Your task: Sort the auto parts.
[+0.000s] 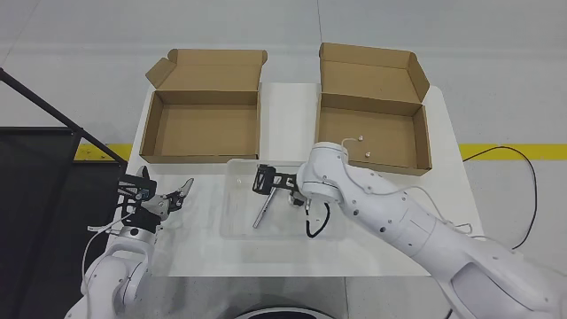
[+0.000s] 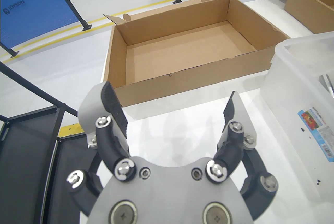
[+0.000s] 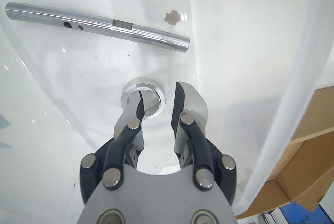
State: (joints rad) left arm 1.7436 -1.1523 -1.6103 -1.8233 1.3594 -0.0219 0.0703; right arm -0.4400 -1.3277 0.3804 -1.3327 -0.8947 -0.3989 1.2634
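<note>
In the clear plastic bin [image 1: 239,217], near centre: right gripper [image 3: 159,89] half-open astride a short silver metal ring [image 3: 160,101] (one finger inside). Long silver metal rod [image 3: 96,24] lies nearby. Wide-spread, empty left gripper [image 2: 169,89] sits left of the bin.

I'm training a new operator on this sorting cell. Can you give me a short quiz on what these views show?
1. True or false: the metal rod lies inside the clear bin.
2. One finger of the right gripper sits inside which thing? A. the metal ring B. the rod C. neither
3. Fill in: the left gripper, over the table beside the bin, is ____.
Key: 1 true; 2 A; 3 open.
</note>
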